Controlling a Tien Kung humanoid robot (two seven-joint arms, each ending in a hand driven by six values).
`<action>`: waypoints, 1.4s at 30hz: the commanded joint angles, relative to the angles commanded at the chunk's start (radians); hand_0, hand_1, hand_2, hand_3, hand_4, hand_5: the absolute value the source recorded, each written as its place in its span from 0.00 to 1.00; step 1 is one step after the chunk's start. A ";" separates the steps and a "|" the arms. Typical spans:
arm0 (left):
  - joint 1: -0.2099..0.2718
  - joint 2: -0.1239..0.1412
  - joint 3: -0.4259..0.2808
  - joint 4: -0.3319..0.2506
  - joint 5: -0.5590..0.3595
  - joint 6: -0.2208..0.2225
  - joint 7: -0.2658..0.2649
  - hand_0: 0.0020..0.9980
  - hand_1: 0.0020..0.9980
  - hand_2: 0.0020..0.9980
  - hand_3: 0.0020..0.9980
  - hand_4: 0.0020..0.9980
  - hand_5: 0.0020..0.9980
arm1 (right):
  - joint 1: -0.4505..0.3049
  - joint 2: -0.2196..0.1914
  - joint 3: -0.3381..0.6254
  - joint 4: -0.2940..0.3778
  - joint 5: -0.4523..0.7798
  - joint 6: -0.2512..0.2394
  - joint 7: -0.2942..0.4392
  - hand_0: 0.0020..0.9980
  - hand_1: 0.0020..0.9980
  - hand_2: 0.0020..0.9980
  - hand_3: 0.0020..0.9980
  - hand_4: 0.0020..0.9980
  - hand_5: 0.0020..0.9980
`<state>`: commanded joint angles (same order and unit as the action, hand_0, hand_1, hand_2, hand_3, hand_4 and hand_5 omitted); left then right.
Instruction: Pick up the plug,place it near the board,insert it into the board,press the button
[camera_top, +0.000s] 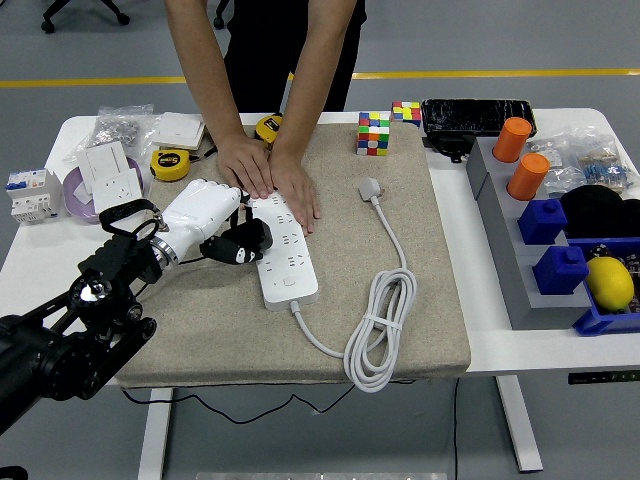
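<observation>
One robot hand is at work: the left hand (205, 222), white-shelled with black fingers, curls around a black plug (246, 243) and holds it just at the left edge of the white power strip (283, 254). The plug sits at the fingertips, touching or nearly touching the strip's side rather than over a socket; I cannot tell whether its pins are aligned. Just beyond the hand, a person's two hands (268, 173) press flat on the strip's far end, steadying it on the beige mat (400, 330). To the hand's right, past the strip, the strip's own white cord (378, 330) lies coiled.

By my reading, the plug is picked up and brought near the board; insertion comes next. That calls for shifting the plug rightward over a socket, squaring the pins, then pushing down. The button is not yet pressed.
</observation>
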<state>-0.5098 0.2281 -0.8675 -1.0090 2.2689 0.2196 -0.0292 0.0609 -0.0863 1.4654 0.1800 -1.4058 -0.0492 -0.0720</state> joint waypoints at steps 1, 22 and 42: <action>0.000 0.000 0.000 0.001 0.000 -0.001 0.000 0.51 0.43 0.32 0.33 0.43 0.12 | 0.000 0.000 0.002 0.000 -0.001 0.000 0.000 0.80 0.70 0.71 0.75 1.00 0.98; -0.012 0.016 0.026 -0.001 0.000 -0.013 0.005 0.52 0.44 0.32 0.33 0.43 0.11 | 0.000 -0.002 0.002 0.000 0.000 -0.001 0.000 0.80 0.70 0.71 0.75 1.00 0.98; -0.006 0.019 0.032 -0.005 0.000 -0.024 0.006 0.52 0.46 0.32 0.34 0.44 0.11 | -0.004 -0.002 -0.001 0.000 -0.001 0.000 -0.001 0.80 0.70 0.71 0.75 1.00 0.98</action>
<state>-0.5158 0.2466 -0.8356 -1.0139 2.2689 0.1958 -0.0230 0.0571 -0.0879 1.4646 0.1800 -1.4069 -0.0493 -0.0732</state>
